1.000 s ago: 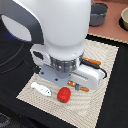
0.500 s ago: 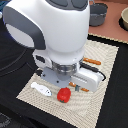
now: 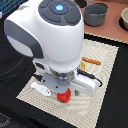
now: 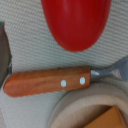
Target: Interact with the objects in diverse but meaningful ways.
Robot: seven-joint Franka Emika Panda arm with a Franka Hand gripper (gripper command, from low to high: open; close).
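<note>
Against the frame of half a second ago we see the arm lower over the cream mat (image 3: pixel 102 62), its white housing filling more of the exterior view, while the red tomato (image 3: pixel 63 96) and the white fish-like piece (image 3: pixel 41 89) lie where they lay before. The tomato sits at the mat's near edge, just under the arm's wrist, with the fish piece near it on the exterior view's left. The jaws are spread wide. Up close, the tomato (image 4: pixel 75 22) is cut off by the frame, beside an orange-handled utensil (image 4: pixel 47 83) with two pale rivets; its metal end runs out of sight. A grey pot (image 3: pixel 95 14) stands on the tabletop beyond the mat.
</note>
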